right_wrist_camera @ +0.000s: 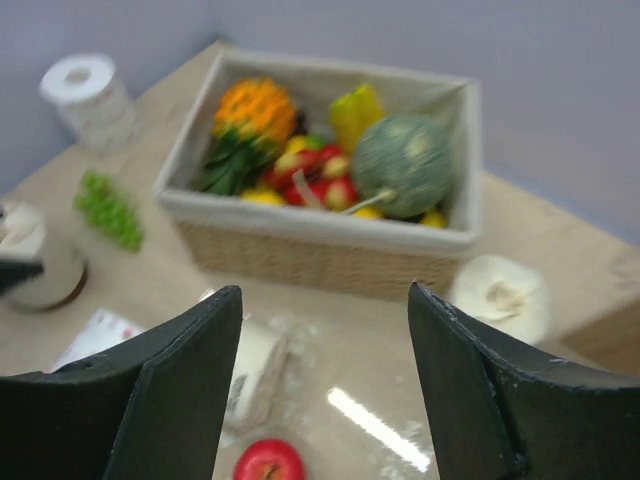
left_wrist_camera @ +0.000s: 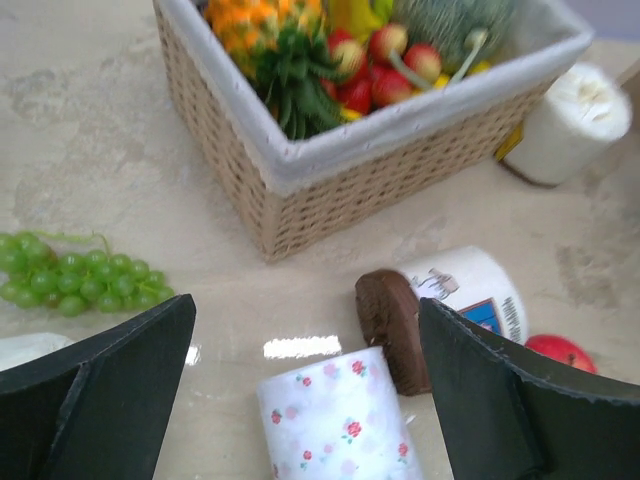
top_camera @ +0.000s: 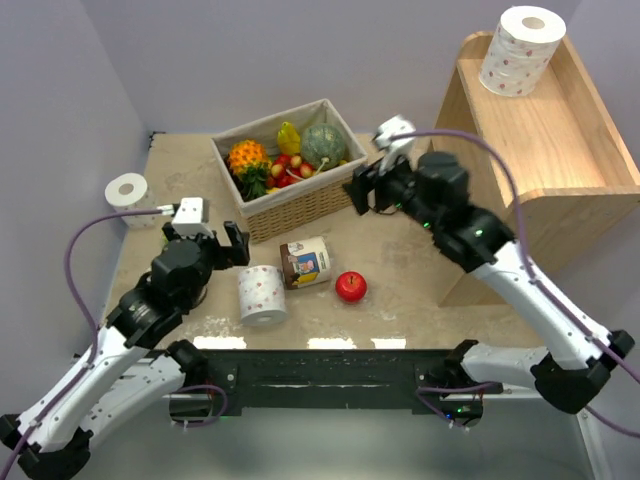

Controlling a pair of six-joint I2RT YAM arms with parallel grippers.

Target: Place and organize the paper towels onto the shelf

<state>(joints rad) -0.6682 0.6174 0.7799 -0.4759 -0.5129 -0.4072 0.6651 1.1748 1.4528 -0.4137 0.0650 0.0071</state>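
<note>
**One roll shelved, both grippers spread**

I logged the shelf [top_camera: 560, 130] at the right and the basket [top_camera: 290, 180] mid-table. Left gripper [top_camera: 206, 240] hung spread and empty. Right gripper [right_wrist_camera: 325, 290] gaped empty near the basket. One dotted roll [top_camera: 520, 40] stood on the shelf's top tier. A second roll [top_camera: 262, 293] sat beside the wrapped package.

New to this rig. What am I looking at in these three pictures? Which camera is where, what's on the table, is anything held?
These are two robot arms bolted at the near edge of a table. The wide picture comes from a fixed camera above and behind them. The other two come from a camera on each wrist; the dark shapes at the bottom are that hand's own fingers.

On the table are a fruit basket, a wrapped package on its side, an apple, grapes, a paper towel roll in front of the left hand, and a second roll far left. A third roll stands on the shelf.

The left hand and the right hand are open, holding nothing.
</note>
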